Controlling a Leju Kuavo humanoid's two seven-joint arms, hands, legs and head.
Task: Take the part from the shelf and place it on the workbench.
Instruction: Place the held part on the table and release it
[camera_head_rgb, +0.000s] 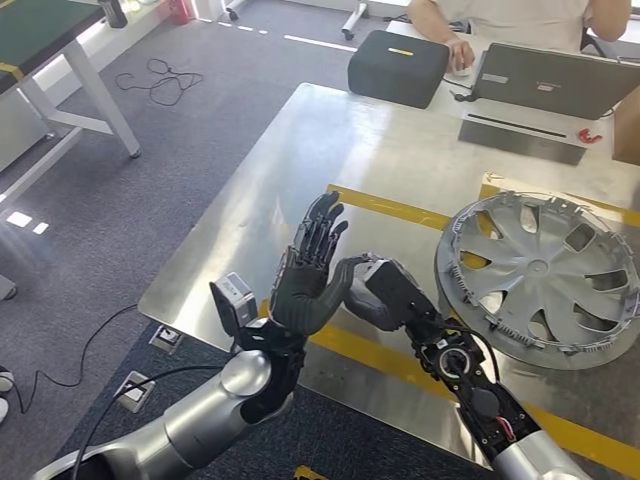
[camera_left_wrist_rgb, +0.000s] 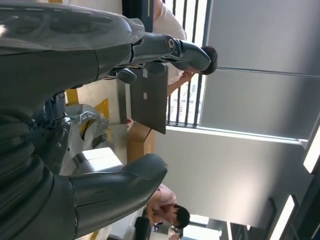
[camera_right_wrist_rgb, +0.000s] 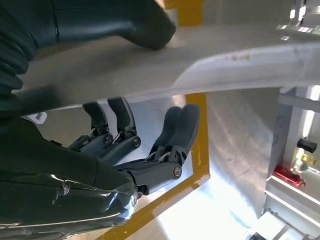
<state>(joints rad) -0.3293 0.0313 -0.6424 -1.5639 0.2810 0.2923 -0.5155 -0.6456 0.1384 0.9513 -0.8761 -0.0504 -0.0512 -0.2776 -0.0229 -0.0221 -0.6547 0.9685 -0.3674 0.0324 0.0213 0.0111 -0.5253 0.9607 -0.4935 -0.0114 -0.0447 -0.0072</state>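
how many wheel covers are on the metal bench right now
1: the silver wheel cover lies flat on the workbench, to the right of both hands. Its right edge is cut off by the frame, so more could lie beyond.

The part is a round silver-grey plastic wheel cover (camera_head_rgb: 537, 275) with curved spokes, wedge-shaped openings between them and a toothed ring of clips around its rim. It's lying flat on the shiny brushed-metal counter (camera_head_rgb: 362, 160) with yellow tape lines, over on the right side, sitting partly across the yellow-outlined rectangle. Nothing's touching it, and its right edge runs off the head view.
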